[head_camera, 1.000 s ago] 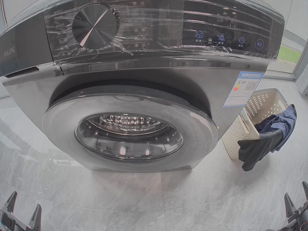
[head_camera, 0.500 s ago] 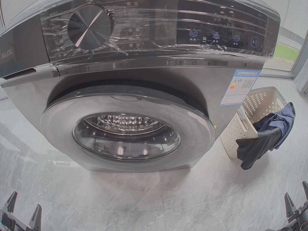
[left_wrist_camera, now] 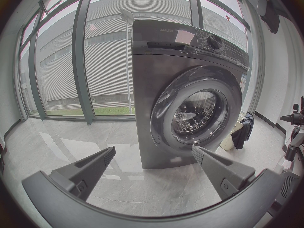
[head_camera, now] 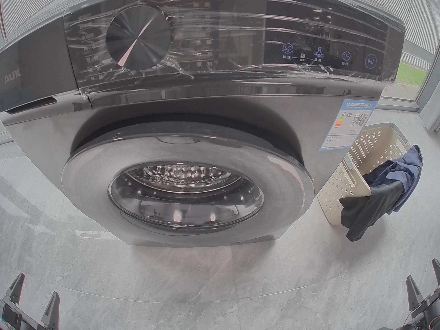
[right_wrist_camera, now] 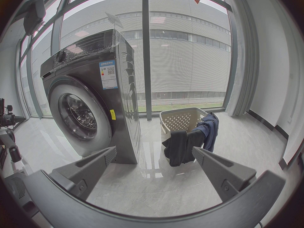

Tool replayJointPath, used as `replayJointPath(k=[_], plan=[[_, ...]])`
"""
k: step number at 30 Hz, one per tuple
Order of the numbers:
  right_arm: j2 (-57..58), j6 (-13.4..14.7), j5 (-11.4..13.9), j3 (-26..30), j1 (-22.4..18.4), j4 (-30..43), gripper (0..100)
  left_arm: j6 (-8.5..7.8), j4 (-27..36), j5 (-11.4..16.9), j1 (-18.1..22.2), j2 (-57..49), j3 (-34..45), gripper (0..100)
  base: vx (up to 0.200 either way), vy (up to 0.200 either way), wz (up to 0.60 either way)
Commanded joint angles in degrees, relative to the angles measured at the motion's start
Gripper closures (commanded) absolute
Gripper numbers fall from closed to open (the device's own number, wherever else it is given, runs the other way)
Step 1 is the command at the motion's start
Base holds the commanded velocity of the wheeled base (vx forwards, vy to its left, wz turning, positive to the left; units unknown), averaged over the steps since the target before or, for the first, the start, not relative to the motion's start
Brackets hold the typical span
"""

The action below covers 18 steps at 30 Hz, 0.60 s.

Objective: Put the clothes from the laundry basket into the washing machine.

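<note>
Grey tiled floor (head_camera: 220, 276): washing machine (head_camera: 206, 101) with door (head_camera: 183, 193) shut, clothes (head_camera: 371, 207) draped over laundry basket (head_camera: 341, 191). My left gripper (left_wrist_camera: 152, 148) and right gripper (right_wrist_camera: 154, 149) gape empty. I judge nothing loaded yet.

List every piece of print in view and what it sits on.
Brand lettering, washing machine top corner: brand name, left unquoted.
Blue-headed label, machine front: too small to read.
Captions under lit icons, control panel: too small.
Markings around dial: blurred behind plastic wrap.

Daylight enters through tall far glass windows (right_wrist_camera: 186, 48); glare streaks the dark grey metal washing machine (head_camera: 192, 111); edges bow, corners perhaps vignetted.
</note>
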<state>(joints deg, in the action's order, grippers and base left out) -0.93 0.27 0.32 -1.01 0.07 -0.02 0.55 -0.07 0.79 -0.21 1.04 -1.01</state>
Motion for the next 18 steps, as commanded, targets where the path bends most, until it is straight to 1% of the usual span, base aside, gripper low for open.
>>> replayJointPath(k=[1,2,3,5,18], plan=[[0.9,0.0,0.0,1.0,0.1,-0.1,0,0.15,0.0,0.0,0.0,-0.9,1.0,0,0.000,0.000,0.60],[0.9,0.0,0.0,1.0,0.1,-0.1,0,0.42,0.0,0.0,0.0,-0.9,1.0,0,0.000,0.000,0.60],[0.9,0.0,0.0,1.0,0.1,-0.1,0,0.51,0.0,0.0,0.0,-0.9,1.0,0,0.000,0.200,0.00],[0.9,0.0,0.1,1.0,0.1,-0.1,0,0.07,0.0,0.1,0.0,-0.9,1.0,0,0.000,0.200,0.00],[0.9,0.0,0.1,1.0,0.0,-0.1,0,0.07,0.0,0.0,0.0,-0.9,1.0,0,0.000,0.000,0.00]])
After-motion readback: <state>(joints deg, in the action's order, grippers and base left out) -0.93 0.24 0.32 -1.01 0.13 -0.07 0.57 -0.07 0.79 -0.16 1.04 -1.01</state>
